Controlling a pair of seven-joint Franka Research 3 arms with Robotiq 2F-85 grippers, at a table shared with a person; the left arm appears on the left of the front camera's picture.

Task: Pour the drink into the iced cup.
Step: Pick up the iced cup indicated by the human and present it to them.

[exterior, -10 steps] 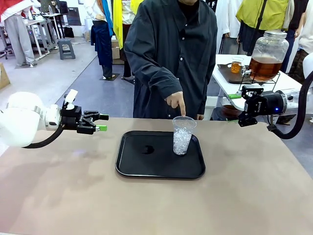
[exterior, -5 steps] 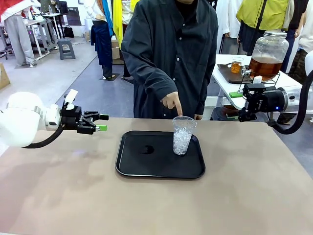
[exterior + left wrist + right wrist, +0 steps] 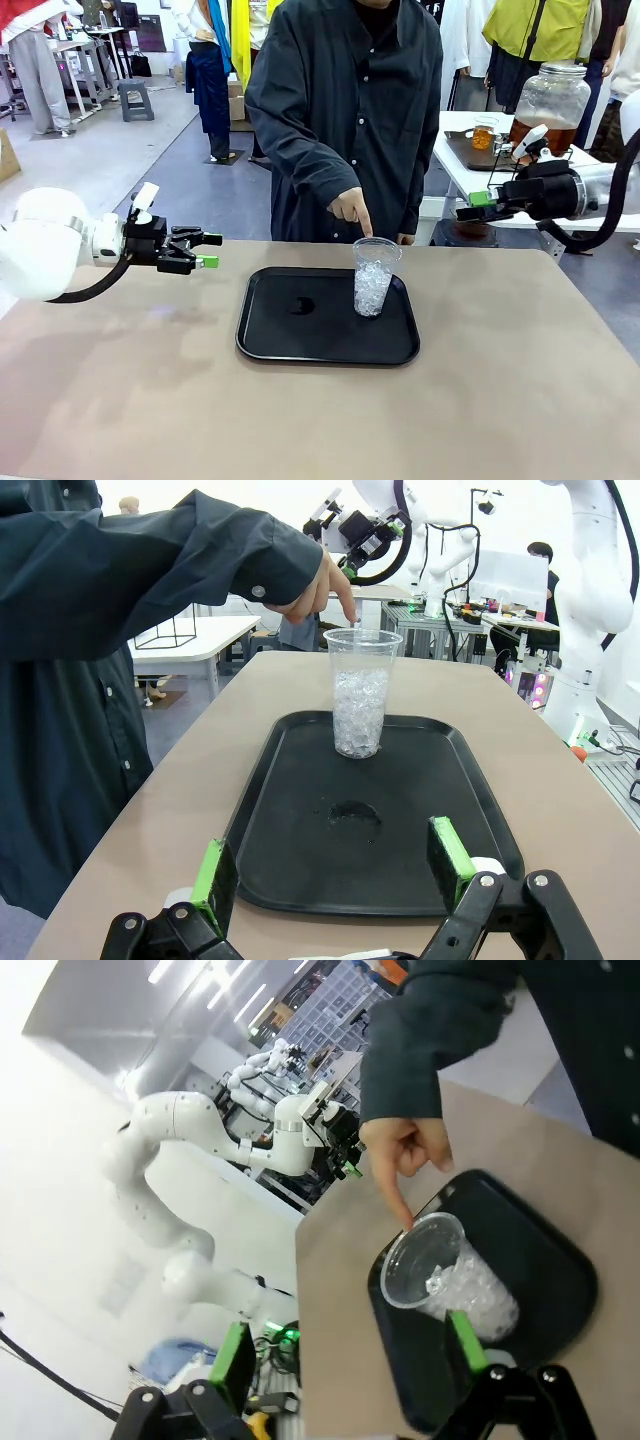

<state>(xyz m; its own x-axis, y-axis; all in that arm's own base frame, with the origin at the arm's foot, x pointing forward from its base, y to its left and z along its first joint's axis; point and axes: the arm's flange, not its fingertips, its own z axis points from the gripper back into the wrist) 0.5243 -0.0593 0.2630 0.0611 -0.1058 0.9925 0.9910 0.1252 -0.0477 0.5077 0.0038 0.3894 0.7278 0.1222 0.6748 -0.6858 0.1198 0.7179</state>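
1. Left gripper (image 3: 208,250) hovers above the left part of the table (image 3: 150,400), fingers pointing toward the middle. Jaws are spread wide with nothing between them and touch nothing. In the left wrist view the same gripper (image 3: 332,865) faces down the length of the tray.
2. Black tray (image 3: 285,335) lies mid-table, with a small dark smudge on its floor.
3. Iced cup (image 3: 375,278) stands upright on the tray's right half. It is clear plastic, with ice up to roughly two thirds and no liquid visible.
4. The person's hand (image 3: 350,205) points down, index fingertip right at the cup's far rim; whether it touches can't be told.
5. Right gripper (image 3: 472,206) hangs off the table's far right corner, well apart from the cup. Its jaws are wide apart and it carries nothing. The right wrist view looks down past its green pads (image 3: 465,1340) onto cup and tray.
6. The drink (image 3: 562,133), amber liquid, sits in a big glass jar (image 3: 552,95) on a side table (image 3: 460,165) behind the right arm. A small glass (image 3: 485,132) of amber stuff stands just beside the jar.
7. Judged step: fetching the drink; nothing has been poured. The right arm is nearer, so it looks like the one to do it.
8. To do it well:
   - grip the container mid-body and keep it upright in transit
   - wait for the finger to leave the rim
   - tilt slowly over the cup's centre, since ice can splash and the light cup may tip
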